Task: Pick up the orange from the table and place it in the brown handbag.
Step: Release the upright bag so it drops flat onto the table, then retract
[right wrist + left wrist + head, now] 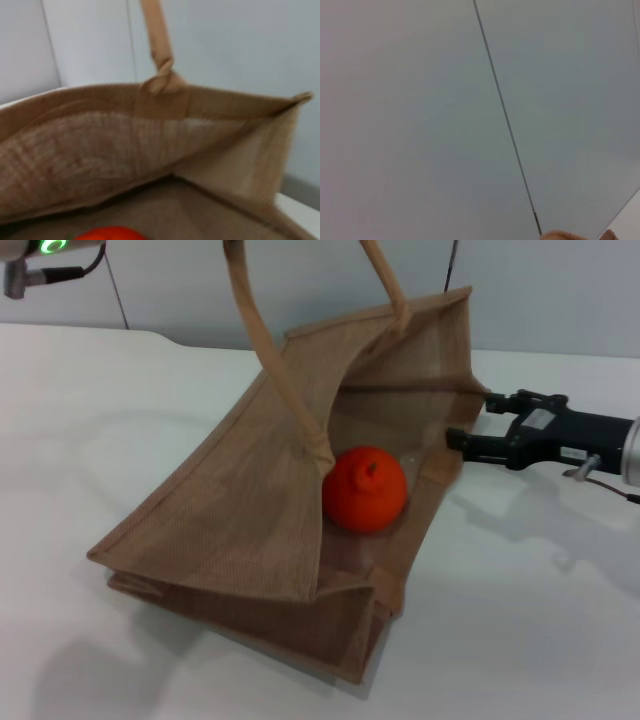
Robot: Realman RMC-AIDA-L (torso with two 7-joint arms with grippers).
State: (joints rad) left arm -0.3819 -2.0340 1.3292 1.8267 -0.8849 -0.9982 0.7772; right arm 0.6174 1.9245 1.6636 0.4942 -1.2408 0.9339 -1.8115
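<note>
Orange: while your bag lay tipped over on the table (540, 620), the orange (364, 489) sat inside the brown handbag (230, 520).
Right gripper (459, 447): jaws released, beside the bag's mouth.
Left gripper: jaws, nearly closed.

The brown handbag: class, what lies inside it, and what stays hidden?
Inside the brown handbag sits the orange, stem up, on the bag's lower wall. The bag's near wall hides the interior towards its base.

Right gripper (462, 442) — black, angular, on a silver wrist with thin cable, left arm (40, 262) grey, apparently green-lit ring
</note>
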